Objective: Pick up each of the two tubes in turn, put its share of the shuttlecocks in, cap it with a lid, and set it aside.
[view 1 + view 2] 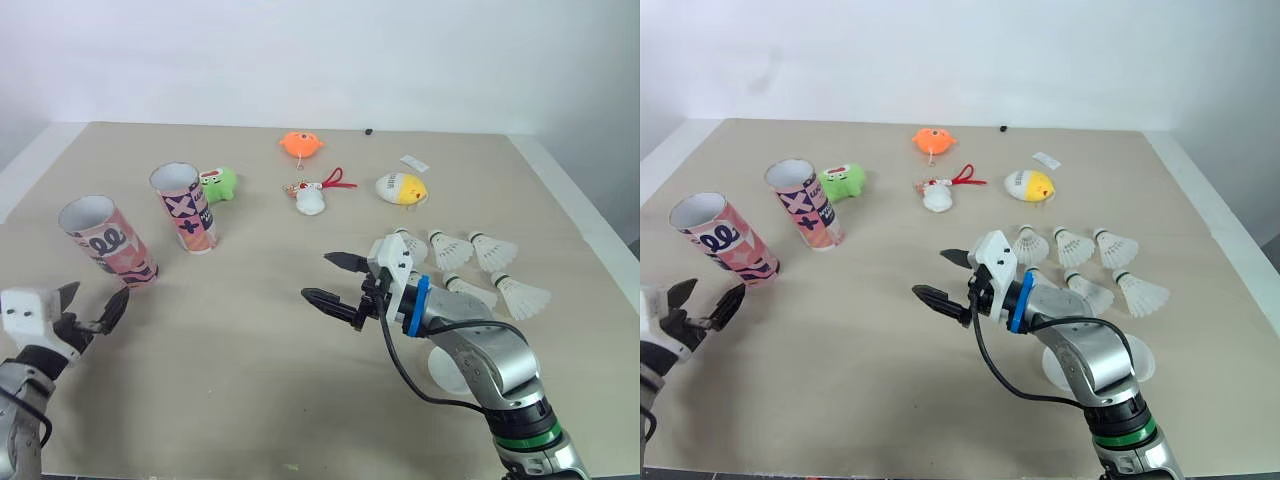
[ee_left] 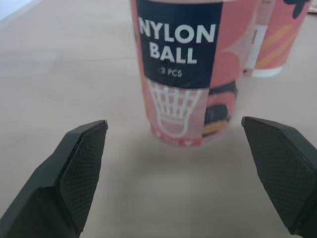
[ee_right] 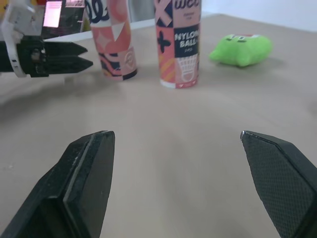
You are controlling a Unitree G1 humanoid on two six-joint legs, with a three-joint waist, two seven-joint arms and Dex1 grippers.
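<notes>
While spread wide, left claw (image 1: 95,298) sits just before 1 tube (image 1: 106,243).

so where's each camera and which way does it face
Left eye and right eye: on the head, facing forward and down over the table; both arms show, left end effector and right end effector open.
Left wrist: on that wrist, facing the nearer tube between its own fingers.
Right wrist: on that wrist, facing the farther tube, the nearer tube and the left end effector.
Shared: both wrist views show the two tubes.
</notes>
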